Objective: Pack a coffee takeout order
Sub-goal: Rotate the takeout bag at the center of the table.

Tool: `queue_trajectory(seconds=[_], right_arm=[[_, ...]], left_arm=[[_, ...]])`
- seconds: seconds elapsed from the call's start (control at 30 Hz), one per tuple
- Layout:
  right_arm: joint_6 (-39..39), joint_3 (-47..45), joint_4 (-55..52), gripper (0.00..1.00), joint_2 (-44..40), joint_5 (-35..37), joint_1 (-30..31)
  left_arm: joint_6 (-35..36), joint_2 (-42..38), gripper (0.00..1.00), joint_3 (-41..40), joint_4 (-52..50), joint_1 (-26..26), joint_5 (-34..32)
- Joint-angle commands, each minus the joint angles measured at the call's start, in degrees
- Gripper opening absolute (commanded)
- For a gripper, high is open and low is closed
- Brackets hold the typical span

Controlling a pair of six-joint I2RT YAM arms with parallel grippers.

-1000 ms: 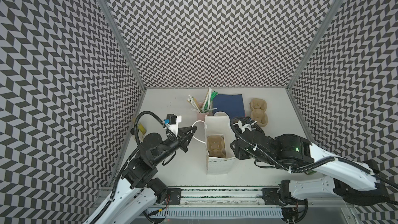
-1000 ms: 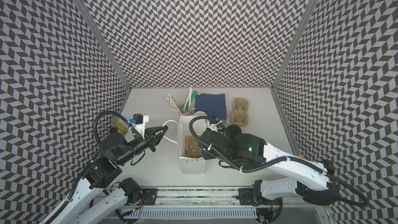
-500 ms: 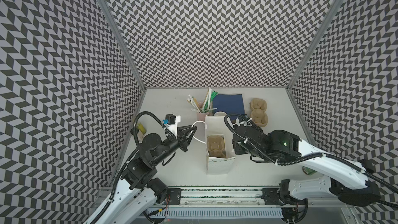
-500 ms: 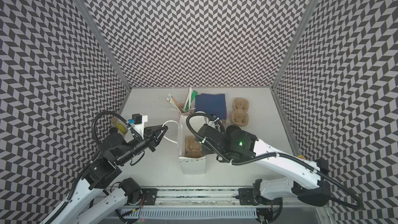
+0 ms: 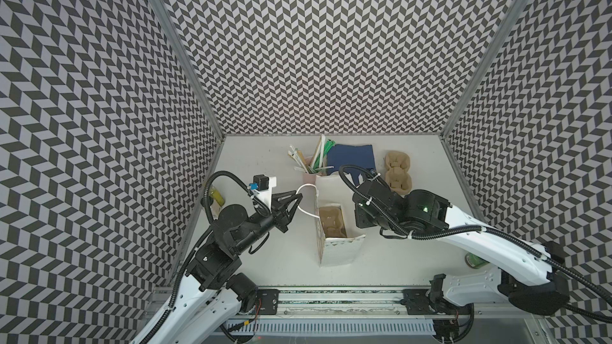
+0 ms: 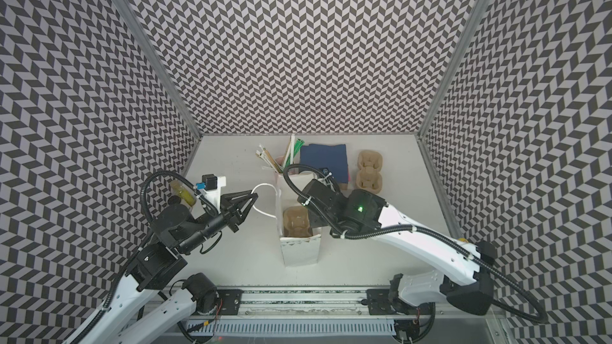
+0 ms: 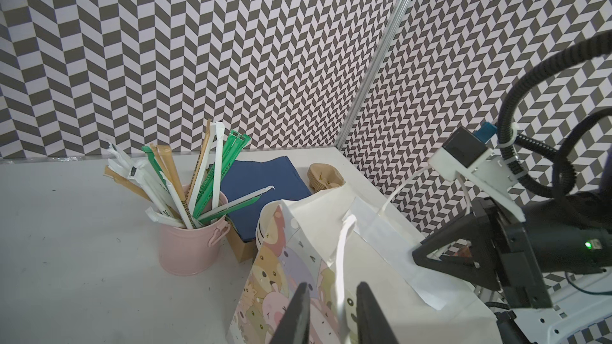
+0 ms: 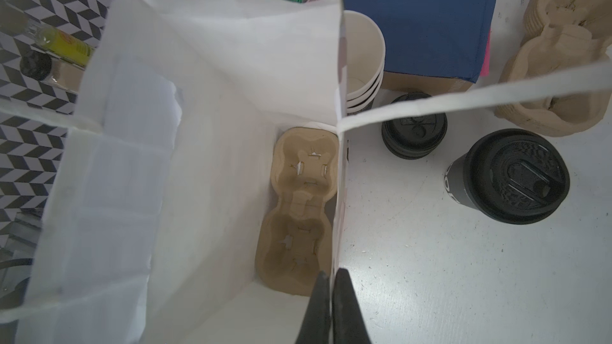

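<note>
Two arms flank the white paper bag (image 5: 337, 249), which stands open on the table (image 5: 265, 259). The left gripper (image 7: 332, 289) has its jaws parted, straddling the bag's handle (image 7: 342, 246) (loosely, with paper strip between the fingers). The right gripper (image 8: 332, 274) is clamped on the bag's opposite wall. The tan two-cup carrier (image 8: 298, 213) lies flat on the bag's floor. The lidded dark cup (image 8: 510, 177) stands upright on the table outside the bag, near a stack of black lids (image 8: 414, 130). The navy napkin (image 8: 420, 18) lies farther toward the back wall.
</note>
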Motion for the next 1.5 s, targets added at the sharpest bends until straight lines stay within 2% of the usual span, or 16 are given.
queue_trajectory(seconds=[0.0, 0.17, 0.27, 0.53, 0.63, 0.7, 0.97, 1.2, 1.3, 1.37, 1.47], right_arm=[[-3.67, 2.25, 1.70, 0.00, 0.76, -0.03, -1.94], [-9.16, 4.11, 2.52, 0.00, 2.81, -1.74, -4.45], [-10.94, 5.57, 1.52, 0.02, 5.06, 0.58, -5.28], [-11.08, 5.67, 1.79, 0.05, 7.08, 1.90, -6.86], [-11.05, 6.86, 2.48, 0.11, 6.27, 1.86, -6.98], [-11.46, 7.24, 2.52, 0.22, 5.68, 1.60, -7.04], [-13.12, 12.32, -2.71, 0.50, 6.86, -0.86, -7.02], [-15.77, 16.26, -2.66, 0.67, 1.95, -4.11, -7.00], [-15.45, 16.03, -3.73, 0.71, -0.64, -1.71, -6.99], [-13.41, 15.81, -5.42, 0.74, -1.67, 2.98, -7.08], [-11.33, 14.69, -6.31, 0.82, -2.48, 5.39, -7.44]], left_arm=[[0.70, -0.57, 0.29, 0.01, 0.63, 0.59, 0.22], [0.74, -0.57, 0.32, 0.01, 0.72, 1.15, 0.58], [0.70, -0.64, 0.32, -0.08, 0.89, 1.29, 0.77], [0.73, -0.48, 0.32, -0.17, 1.08, 2.70, 1.97], [0.71, -0.48, 0.33, -0.08, 1.16, 3.01, 2.43], [0.71, -0.49, 0.32, -0.17, 1.21, 3.18, 2.62], [0.77, -1.62, 0.34, -0.29, 1.16, 3.19, 2.28], [1.27, -2.29, 0.42, 0.22, 1.52, 3.19, 1.12], [1.47, -2.40, 0.47, 1.68, 0.91, 3.18, 0.07], [2.00, -2.73, 0.50, 3.08, 0.53, 3.19, -1.12], [2.62, -2.56, 0.55, 4.40, 0.33, 3.19, -3.01]])
